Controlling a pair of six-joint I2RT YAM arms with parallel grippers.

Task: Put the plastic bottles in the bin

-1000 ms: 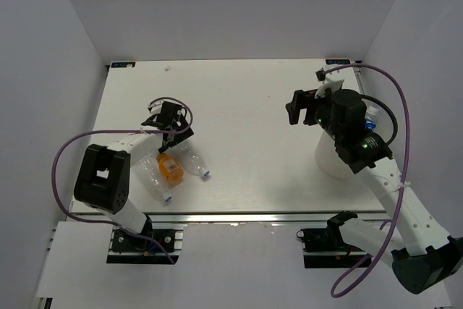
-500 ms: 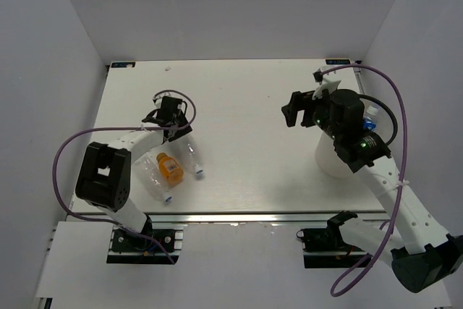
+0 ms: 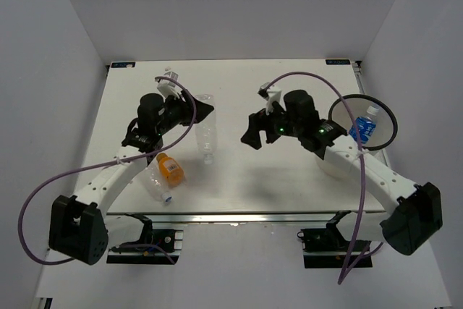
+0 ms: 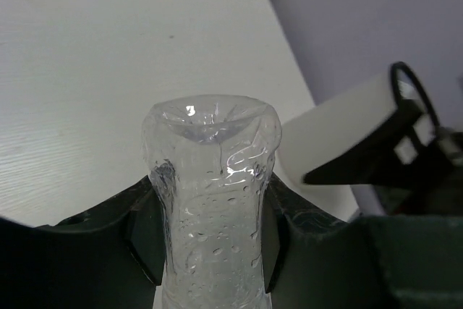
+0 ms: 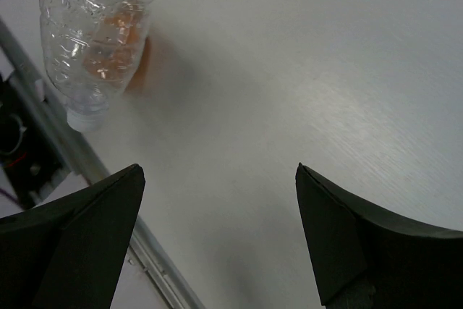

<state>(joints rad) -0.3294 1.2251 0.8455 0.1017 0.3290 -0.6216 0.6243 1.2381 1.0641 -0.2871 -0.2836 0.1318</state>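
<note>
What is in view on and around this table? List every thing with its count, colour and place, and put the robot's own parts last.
held crinkled bottle: 1, clear, gripped in the left claw over the table's middle-left
lying crinkled bottle: 1, clear with a white cap, on the table near its near-left edge
orange bottle: 1, orange, lying right beside the lying crinkled bottle
blue-label bottle: 1, clear with a blue label, inside the bin
bin: 1, white with a thin black rim, right side of the table
table: 1, white
left claw: 1, black, shut on the held crinkled bottle
right claw: 1, black, open and holding nothing, over mid-table
</note>
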